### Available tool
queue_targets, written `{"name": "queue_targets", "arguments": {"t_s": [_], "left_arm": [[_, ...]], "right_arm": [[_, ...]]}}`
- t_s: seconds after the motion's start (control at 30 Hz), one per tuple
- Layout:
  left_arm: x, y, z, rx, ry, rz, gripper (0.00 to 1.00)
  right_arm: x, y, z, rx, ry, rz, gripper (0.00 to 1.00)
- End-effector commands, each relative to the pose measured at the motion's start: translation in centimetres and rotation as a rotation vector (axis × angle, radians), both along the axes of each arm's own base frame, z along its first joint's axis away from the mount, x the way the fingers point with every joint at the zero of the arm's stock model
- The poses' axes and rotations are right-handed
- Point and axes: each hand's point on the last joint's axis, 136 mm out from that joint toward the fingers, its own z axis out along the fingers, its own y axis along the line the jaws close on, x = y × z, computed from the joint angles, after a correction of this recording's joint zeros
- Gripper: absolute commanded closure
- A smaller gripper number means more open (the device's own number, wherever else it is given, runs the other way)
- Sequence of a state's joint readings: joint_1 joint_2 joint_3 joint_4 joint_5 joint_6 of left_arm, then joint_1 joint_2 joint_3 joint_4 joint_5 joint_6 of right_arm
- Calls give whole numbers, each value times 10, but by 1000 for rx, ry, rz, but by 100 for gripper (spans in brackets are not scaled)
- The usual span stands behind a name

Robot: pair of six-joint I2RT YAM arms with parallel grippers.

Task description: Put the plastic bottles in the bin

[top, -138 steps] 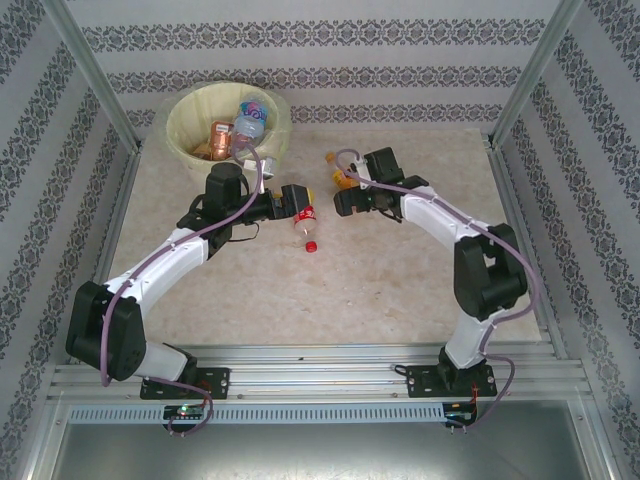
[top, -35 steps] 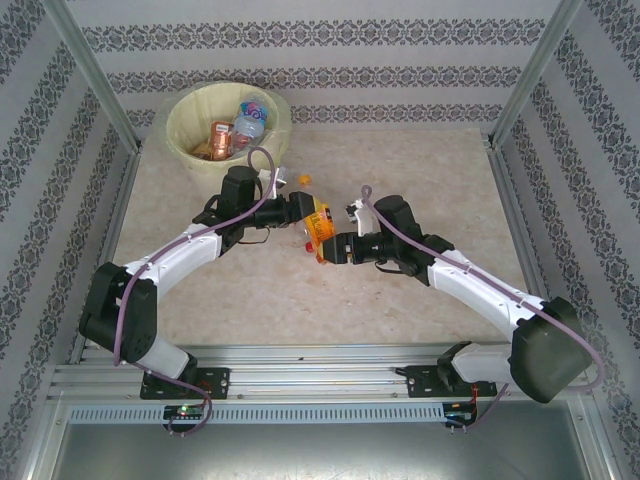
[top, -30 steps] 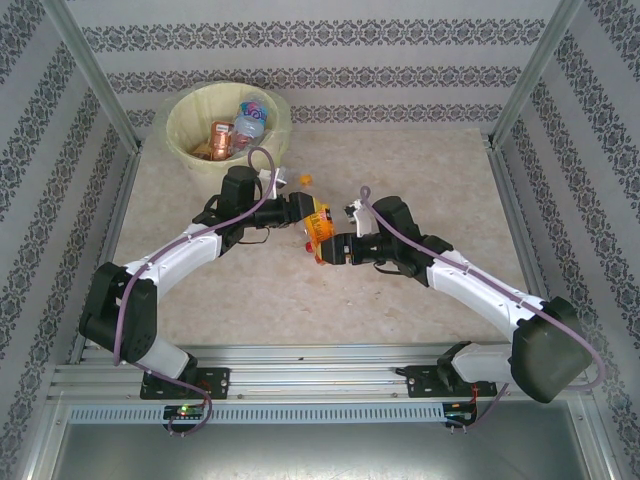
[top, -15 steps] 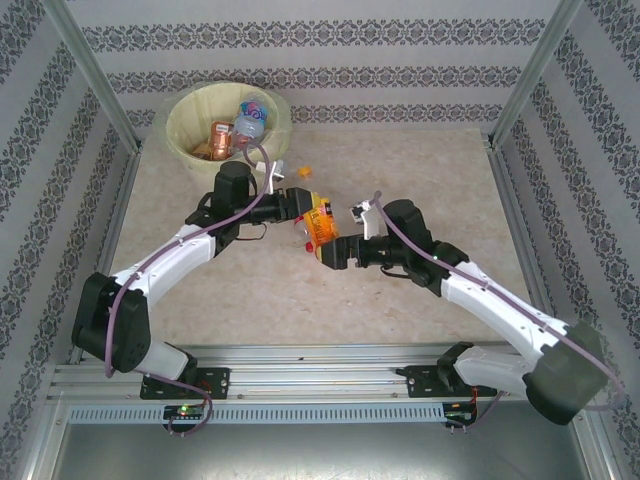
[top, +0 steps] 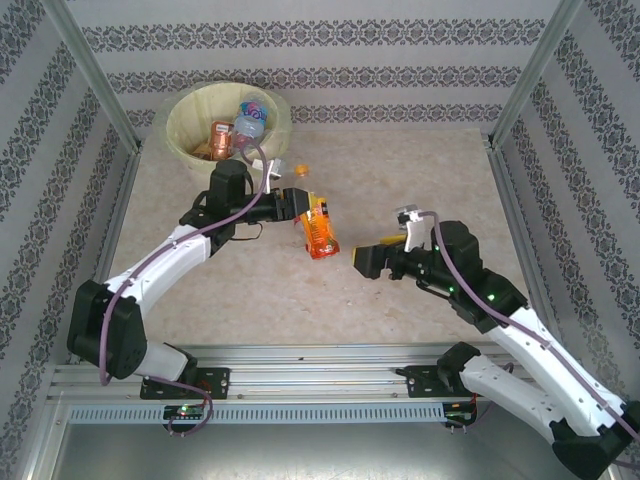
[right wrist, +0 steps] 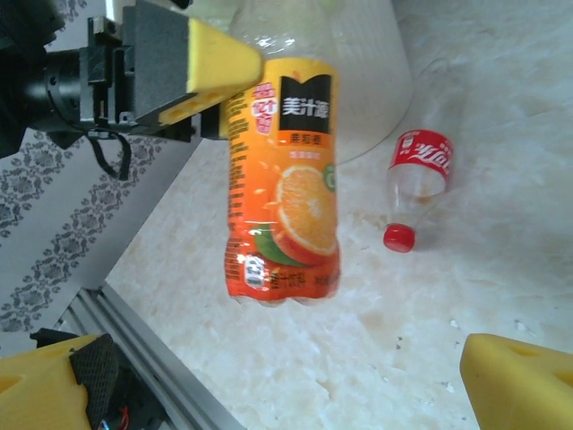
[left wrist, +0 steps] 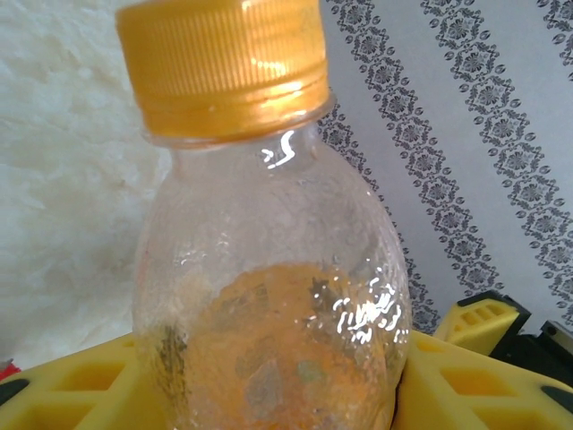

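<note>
Currently the left gripper (top: 297, 205) is clamped on the orange-labelled bottle (top: 320, 235), its yellow pads (left wrist: 81, 385) pressing the clear upper body just below the shoulder. The orange cap (left wrist: 224, 63) stands free above the pads. Gripping high leaves the labelled body hanging base-down, apparently clear of the surface (top: 420, 170), so the bottle can be carried without dragging.

The right gripper (top: 365, 260) stands well apart from that bottle, to its right, with its jaws spread wide and nothing between them. This position leaves the bottle wholly to the left arm and keeps the path toward the bin unobstructed.

The bin (top: 180, 140) sits at the far left corner of the surface, beyond the left gripper and within that arm's reach. Several bottles (top: 245, 122) already lie inside it.

A red-labelled bottle (right wrist: 419, 166) lies on its side on the surface beyond the held bottle, red cap toward the arms, not yet binned.

Judged step in hand: transport of the held bottle to the bin. The next move calls for a swing over the rim before the jaws part; a release short of the rim could drop the bottle on the surface
</note>
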State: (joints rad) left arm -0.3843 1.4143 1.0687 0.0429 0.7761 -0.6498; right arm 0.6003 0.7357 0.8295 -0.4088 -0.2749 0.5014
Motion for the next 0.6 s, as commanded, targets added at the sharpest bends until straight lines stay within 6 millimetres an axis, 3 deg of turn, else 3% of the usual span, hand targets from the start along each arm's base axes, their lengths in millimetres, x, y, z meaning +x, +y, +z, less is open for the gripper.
{"name": "queue_targets", "arguments": {"t_s": [0.0, 0.17, 0.57], "left_arm": [[-5, 14, 42, 57, -160, 32, 44], [-8, 39, 64, 217, -223, 124, 44], [9, 127, 147, 627, -361, 475, 45]], "right_arm": [[-6, -14, 23, 3, -66, -45, 2], [-21, -32, 37, 3, -111, -74, 2], [-53, -54, 53, 36, -185, -70, 2]]}}
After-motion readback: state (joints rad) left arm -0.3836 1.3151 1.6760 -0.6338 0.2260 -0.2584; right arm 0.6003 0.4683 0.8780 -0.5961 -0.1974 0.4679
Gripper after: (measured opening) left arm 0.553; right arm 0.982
